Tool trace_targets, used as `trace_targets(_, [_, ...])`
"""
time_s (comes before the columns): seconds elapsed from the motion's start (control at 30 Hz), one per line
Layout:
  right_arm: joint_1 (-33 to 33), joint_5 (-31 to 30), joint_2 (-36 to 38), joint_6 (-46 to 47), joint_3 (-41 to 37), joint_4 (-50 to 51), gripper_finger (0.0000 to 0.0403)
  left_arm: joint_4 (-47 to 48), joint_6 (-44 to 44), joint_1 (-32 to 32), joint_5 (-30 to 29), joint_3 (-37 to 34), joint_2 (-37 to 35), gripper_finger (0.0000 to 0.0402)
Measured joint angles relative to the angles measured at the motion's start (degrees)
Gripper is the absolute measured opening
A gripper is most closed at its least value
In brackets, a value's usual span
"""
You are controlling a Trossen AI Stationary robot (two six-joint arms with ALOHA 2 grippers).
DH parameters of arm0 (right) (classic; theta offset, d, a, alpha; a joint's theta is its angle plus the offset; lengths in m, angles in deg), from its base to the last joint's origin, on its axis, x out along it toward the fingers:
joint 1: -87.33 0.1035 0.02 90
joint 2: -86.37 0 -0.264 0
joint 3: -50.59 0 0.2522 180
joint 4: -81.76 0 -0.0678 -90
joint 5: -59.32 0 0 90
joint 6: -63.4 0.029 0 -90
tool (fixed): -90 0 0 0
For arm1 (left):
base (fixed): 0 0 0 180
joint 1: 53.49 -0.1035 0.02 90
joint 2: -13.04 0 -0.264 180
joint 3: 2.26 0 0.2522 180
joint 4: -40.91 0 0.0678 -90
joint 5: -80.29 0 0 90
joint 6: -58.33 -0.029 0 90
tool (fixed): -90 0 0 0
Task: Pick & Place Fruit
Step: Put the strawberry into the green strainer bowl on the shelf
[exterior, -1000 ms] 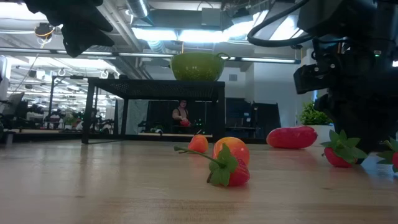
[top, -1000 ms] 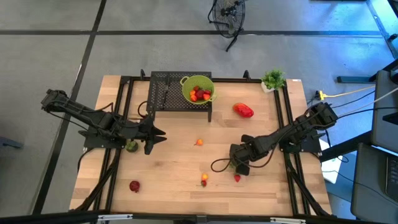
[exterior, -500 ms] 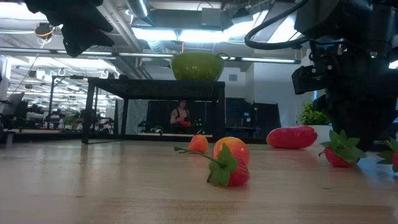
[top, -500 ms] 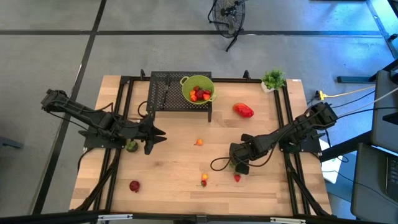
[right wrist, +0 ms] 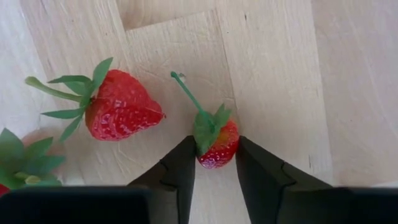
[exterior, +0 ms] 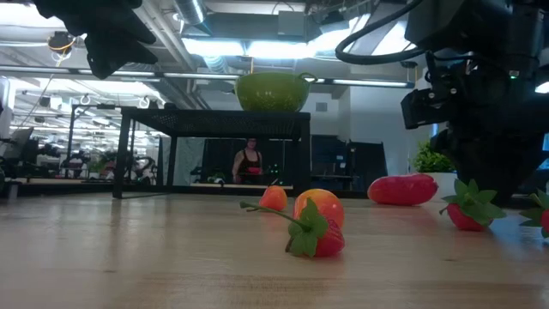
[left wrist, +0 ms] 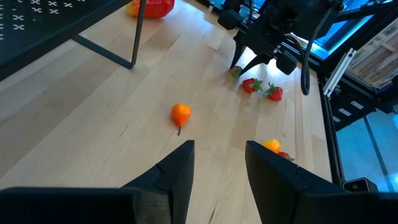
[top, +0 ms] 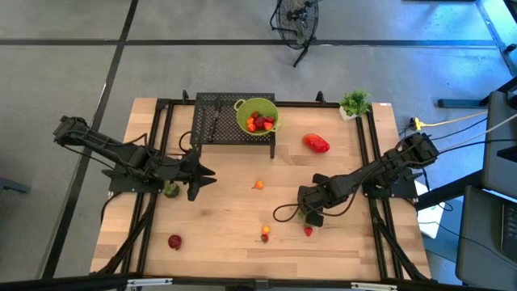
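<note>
A small strawberry [right wrist: 216,142] lies on the wooden table between the fingers of my right gripper [right wrist: 214,142], which points down at the table's right near part [top: 311,215]. A larger strawberry [right wrist: 121,109] lies beside it, and a third one [right wrist: 12,163] at the picture's edge. Other fruit lies loose: an orange piece [top: 258,185], an orange-and-red pair [top: 265,234], a red oblong [top: 317,144], a red piece [top: 174,241] and a dark green round one [top: 170,191]. My left gripper [left wrist: 221,163] hangs open above the table's left side [top: 202,174]. My right gripper has one finger on each side of the small strawberry's red body [right wrist: 229,144], pinching it between the fingertips [right wrist: 185,155]. The fingers come from above, pointing down. The strawberry lies on the table, its green stem [right wrist: 186,90] sticking out past the fingertips.
A lime-green bowl [top: 257,115] with red fruit in it stands on a black rack [top: 216,121] at the far middle. A small potted plant [top: 354,103] stands at the far right. Black frame rails [top: 376,162] run along both sides. A person shows in the room beyond.
</note>
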Motion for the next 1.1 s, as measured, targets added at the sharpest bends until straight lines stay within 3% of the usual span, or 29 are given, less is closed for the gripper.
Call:
trace_targets(0.27, [0.0, 0.0, 0.0, 0.0, 0.0, 0.1, 0.0087, 0.0, 0.0, 0.0, 0.0, 0.0, 0.0, 0.0139])
trace_targets(0.53, [0.0, 0.2, 0.0, 0.0, 0.0, 0.0, 0.0114, 0.0, 0.0, 0.0, 0.0, 0.0, 0.0, 0.0139])
trace_targets(0.8, [0.0, 0.2, 0.0, 0.0, 0.0, 0.1, 0.0090, 0.0, 0.0, 0.0, 0.0, 0.0, 0.0, 0.0139])
trace_targets(1.1, [0.0, 0.7, 0.3, 0.0, -0.1, 0.4, 0.0110, 0.0, 0.0, 0.0, 0.0, 0.0, 0.0, 0.0139])
